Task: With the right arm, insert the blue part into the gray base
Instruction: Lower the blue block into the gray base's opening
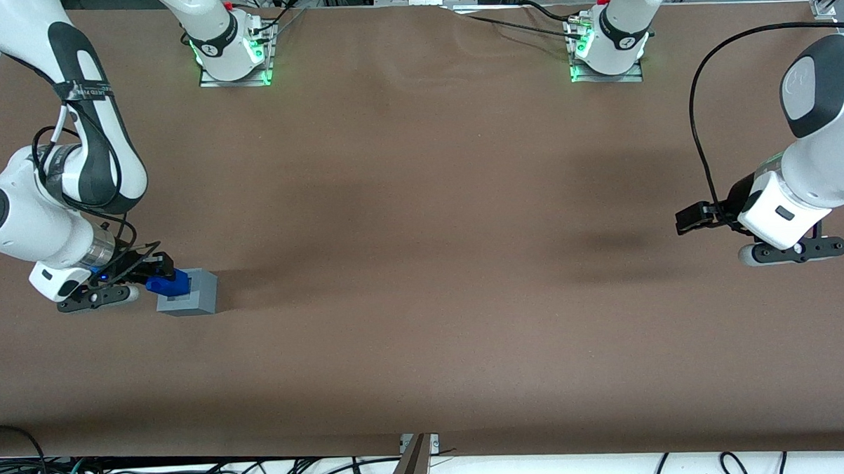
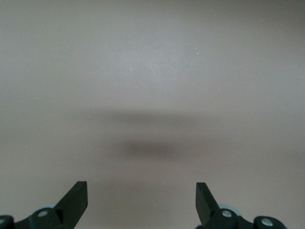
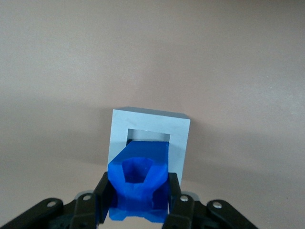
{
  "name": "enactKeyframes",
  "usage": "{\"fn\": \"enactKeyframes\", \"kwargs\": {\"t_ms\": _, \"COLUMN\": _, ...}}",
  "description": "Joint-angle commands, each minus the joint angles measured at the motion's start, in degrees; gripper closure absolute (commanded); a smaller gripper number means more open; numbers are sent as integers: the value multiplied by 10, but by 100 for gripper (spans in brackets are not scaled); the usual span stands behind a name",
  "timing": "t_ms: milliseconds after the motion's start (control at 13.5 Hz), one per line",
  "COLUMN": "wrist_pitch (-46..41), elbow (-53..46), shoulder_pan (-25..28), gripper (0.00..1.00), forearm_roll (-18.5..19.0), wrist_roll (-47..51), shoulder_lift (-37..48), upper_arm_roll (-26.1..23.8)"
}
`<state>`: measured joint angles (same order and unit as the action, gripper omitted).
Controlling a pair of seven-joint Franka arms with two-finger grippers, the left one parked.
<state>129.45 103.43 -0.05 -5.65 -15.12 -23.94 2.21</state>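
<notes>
Gripping the blue part [image 1: 165, 282] between both fingers, the gripper [image 1: 158, 269] of the right arm [image 1: 38, 201] sits low at the lower left of the front frame, w/ the part held just over the gray base [image 1: 192, 295]. Wrist cam: blue part [image 3: 139, 179] clamped btw the black fingers [image 3: 103, 193], its leading end overlapping the square recess of the gray base [image 3: 180, 136]; can't tell if it's seated. Base rests on the brown table [image 1: 437, 264], toward the working arm's end.
</notes>
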Motion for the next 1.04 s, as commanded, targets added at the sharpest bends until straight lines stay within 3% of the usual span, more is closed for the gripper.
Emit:
{"fn": "enactKeyframes", "kwargs": {"t_ms": 0, "wrist_pitch": 1, "elbow": -13, "shoulder_pan": 3, "gripper": 69, "forearm_roll": -9, "wrist_roll": 17, "shoulder_lift": -14, "upper_arm_roll": -2}}
{"fn": "enactKeyframes", "kwargs": {"t_ms": 889, "wrist_pitch": 1, "elbow": -45, "shoulder_pan": 3, "gripper": 67, "forearm_roll": -9, "wrist_roll": 52, "shoulder_lift": -45, "upper_arm_roll": -3}}
{"fn": "enactKeyframes", "kwargs": {"t_ms": 963, "wrist_pitch": 1, "elbow": -45, "shoulder_pan": 3, "gripper": 41, "forearm_roll": -9, "wrist_roll": 52, "shoulder_lift": -45, "upper_arm_roll": -2}}
